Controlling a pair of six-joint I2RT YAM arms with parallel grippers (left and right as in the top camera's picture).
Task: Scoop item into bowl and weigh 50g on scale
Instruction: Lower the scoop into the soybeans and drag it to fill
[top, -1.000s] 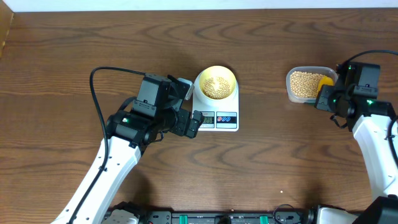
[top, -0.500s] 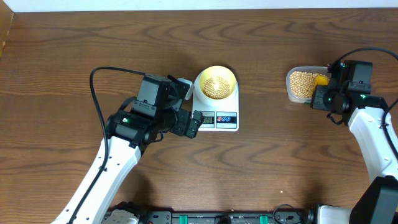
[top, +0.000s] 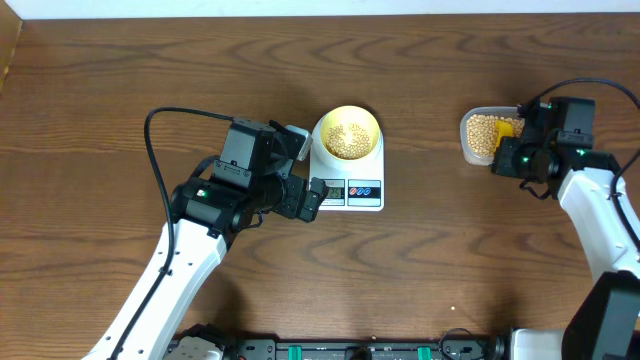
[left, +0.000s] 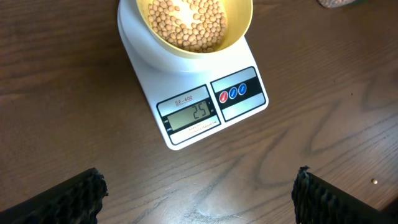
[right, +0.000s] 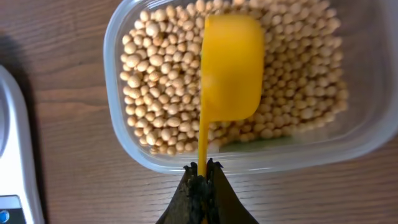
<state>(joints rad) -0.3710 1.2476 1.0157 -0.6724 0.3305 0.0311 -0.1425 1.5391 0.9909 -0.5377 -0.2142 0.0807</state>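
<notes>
Bowl (left: 239, 25) sits on scale (left: 249, 102), part-filled with beans (left: 186, 25); display reads 25. Tub (right: 124, 37), well to the right of the scale, holds many more beans, with the scoop (right: 231, 68) head over them. Right gripper (right: 200, 180) is clamped on the scoop handle. Left gripper (left: 199, 190) has its jaws wide apart and empty, beside the scale.

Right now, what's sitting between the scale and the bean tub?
Nothing. In the overhead view, only bare wooden table lies between the scale and the tub.
</notes>
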